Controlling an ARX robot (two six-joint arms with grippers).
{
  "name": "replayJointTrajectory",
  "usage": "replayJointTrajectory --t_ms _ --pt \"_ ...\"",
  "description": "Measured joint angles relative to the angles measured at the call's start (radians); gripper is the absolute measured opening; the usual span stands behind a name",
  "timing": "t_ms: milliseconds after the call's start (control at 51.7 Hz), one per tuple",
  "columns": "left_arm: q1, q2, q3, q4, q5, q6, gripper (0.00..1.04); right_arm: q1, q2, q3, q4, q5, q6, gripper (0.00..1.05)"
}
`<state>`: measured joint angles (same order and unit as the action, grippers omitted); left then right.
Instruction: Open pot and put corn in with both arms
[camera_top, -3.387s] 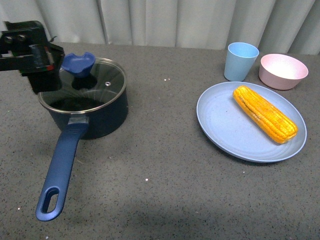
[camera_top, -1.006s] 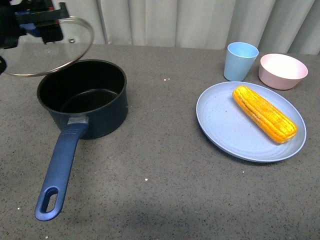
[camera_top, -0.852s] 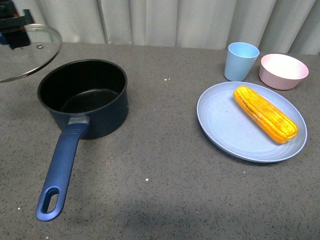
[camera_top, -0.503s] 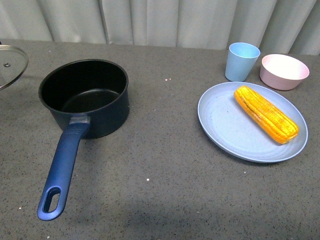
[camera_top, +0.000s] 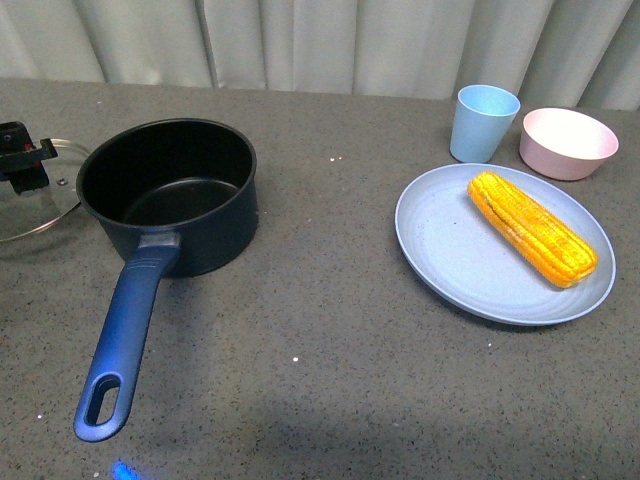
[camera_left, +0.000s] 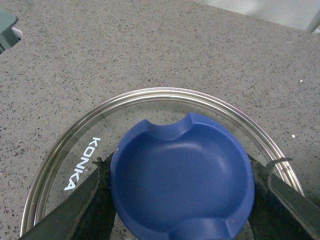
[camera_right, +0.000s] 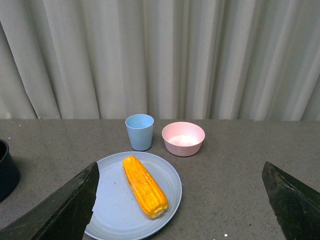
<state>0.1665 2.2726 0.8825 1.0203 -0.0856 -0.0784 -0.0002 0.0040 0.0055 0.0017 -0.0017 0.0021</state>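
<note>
The dark navy pot stands open at the left of the table, black inside, its long blue handle pointing toward me. The glass lid lies low at the pot's left, by the table. My left gripper is shut on the lid's blue knob; its fingers press both sides of the knob. The yellow-orange corn lies on a light blue plate at the right. It also shows in the right wrist view. My right gripper is open, high and back from the plate.
A light blue cup and a small pink bowl stand behind the plate. Grey curtains hang along the table's far edge. The pot's rim shows at the edge of the right wrist view.
My left gripper lifted the lid off the pot, carried it left and out of view, then lowered it beside the pot's left side. The pot and corn have not moved.
</note>
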Motion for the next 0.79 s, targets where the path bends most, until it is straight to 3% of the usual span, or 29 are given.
replayJointTrajectory --t_ms 561,600,755,794 --pt "-0.006 0.063 0.059 -0.092 -0.016 0.025 0.63 0.0 0.0 0.0 0.0 0.0 0.0 0.96" --pt "-0.006 0.063 0.059 -0.095 -0.013 0.02 0.66 0.0 0.0 0.0 0.0 0.0 0.0 0.96" --pt "0.001 0.045 0.047 -0.101 -0.012 0.001 0.97 0.0 0.0 0.0 0.0 0.0 0.0 0.96" --pt "0.002 0.031 0.039 -0.104 -0.011 -0.003 1.0 0.0 0.0 0.0 0.0 0.0 0.0 0.96"
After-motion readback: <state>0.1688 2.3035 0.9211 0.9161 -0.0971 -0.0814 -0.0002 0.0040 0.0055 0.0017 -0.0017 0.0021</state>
